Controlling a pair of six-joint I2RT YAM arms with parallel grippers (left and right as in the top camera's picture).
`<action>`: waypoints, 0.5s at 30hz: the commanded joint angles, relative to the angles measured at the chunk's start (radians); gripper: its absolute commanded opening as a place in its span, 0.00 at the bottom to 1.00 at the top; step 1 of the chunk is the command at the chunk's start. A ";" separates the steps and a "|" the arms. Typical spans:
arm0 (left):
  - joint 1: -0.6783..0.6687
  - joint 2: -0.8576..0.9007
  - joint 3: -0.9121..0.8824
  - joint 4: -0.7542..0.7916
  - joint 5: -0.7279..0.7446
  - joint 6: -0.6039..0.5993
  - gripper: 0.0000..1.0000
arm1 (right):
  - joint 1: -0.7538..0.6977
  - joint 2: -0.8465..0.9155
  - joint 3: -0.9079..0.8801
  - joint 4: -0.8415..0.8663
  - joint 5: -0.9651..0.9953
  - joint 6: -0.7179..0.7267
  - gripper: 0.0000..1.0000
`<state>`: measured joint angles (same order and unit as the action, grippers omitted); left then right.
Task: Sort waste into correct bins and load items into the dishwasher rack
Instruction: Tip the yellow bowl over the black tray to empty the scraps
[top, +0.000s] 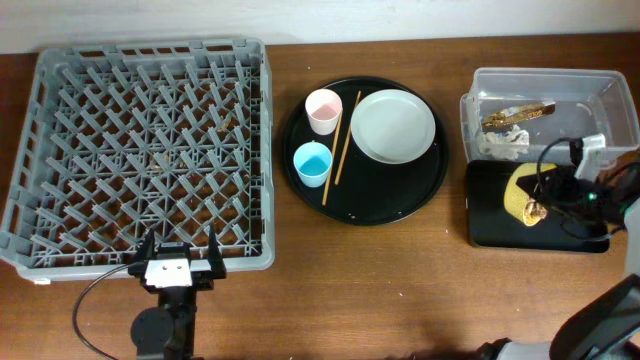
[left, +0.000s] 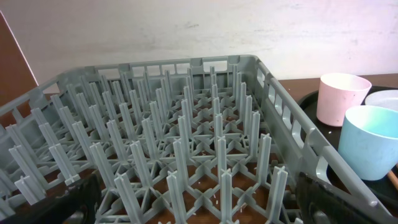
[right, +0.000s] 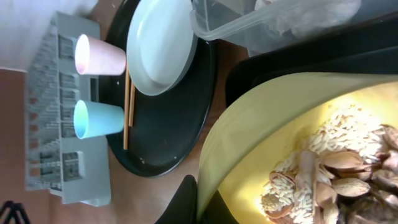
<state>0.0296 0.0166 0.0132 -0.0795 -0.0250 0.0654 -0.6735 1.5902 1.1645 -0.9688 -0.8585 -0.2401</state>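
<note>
Bowl (top: 519, 188) of food scraps (right: 326, 158) over black tray (top: 490, 228), right hand (top: 541, 203) gripping rim

Legible text, labels, brands, numbers, signs: none can be read in any of the three views.
</note>
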 joint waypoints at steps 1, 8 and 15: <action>0.006 -0.006 -0.004 -0.004 0.011 0.019 0.99 | -0.016 0.023 -0.016 0.011 -0.080 -0.018 0.04; 0.006 -0.006 -0.004 -0.004 0.011 0.019 0.99 | -0.026 0.023 -0.032 0.034 -0.145 -0.014 0.04; 0.006 -0.006 -0.004 -0.004 0.011 0.019 0.99 | -0.085 0.023 -0.065 0.046 -0.186 -0.014 0.04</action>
<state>0.0296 0.0166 0.0132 -0.0795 -0.0250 0.0654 -0.7383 1.6096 1.1152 -0.9295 -0.9943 -0.2432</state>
